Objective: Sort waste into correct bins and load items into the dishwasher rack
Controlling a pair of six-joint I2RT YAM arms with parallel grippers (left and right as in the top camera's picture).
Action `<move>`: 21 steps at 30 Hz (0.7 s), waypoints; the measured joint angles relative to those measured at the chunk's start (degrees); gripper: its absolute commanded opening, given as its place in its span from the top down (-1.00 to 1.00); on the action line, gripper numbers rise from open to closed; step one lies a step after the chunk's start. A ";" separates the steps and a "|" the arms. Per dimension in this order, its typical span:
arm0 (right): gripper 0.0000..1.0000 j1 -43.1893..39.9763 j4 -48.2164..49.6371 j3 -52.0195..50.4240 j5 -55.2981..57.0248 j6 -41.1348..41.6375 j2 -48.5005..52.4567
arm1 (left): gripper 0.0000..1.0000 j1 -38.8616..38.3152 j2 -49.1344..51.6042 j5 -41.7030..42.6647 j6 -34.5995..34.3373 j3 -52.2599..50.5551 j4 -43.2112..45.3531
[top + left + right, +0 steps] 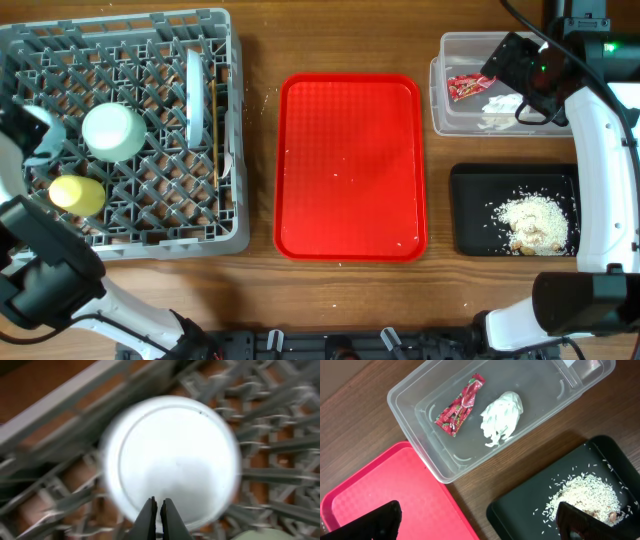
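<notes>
Finishing up, as judged: nothing lies loose on the surface [260, 40] or the red tray [350, 120].
- Rack [150, 243], left. Bowl [113, 131] upturned, base skyward. Cup [77, 194] just near of it, apparently on its side; which way its mouth faces cannot be told. Plate [195, 98] stood on edge, faces left and right. Stick [213, 135] beside the plate, long axis far-to-near.
- Tub [440, 110], far right. Wrapper [460, 405] lying aslant; scrap [502, 417] just beside it, not touching.
- Black tray [470, 210], near right. Crumbly food [533, 220] in a heap.
- Left claw [160, 504]: tips together, empty, over the bowl.
- Right claw [477, 510]: spread wide, empty, above the tub.
- Next move, likely: lift the left arm away without nudging the bowl.
</notes>
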 measured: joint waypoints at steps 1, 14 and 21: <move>-0.99 0.00 0.02 0.00 0.00 -0.02 0.02 | 0.92 0.87 0.00 -0.66 0.00 0.00 -1.25; -0.99 0.00 0.00 0.00 0.00 -0.02 0.00 | 0.21 4.96 -15.58 14.84 -9.73 -0.04 -11.58; -0.99 0.00 0.02 0.00 0.00 -0.02 0.00 | 0.14 1.88 -29.94 42.60 -5.46 0.26 -34.82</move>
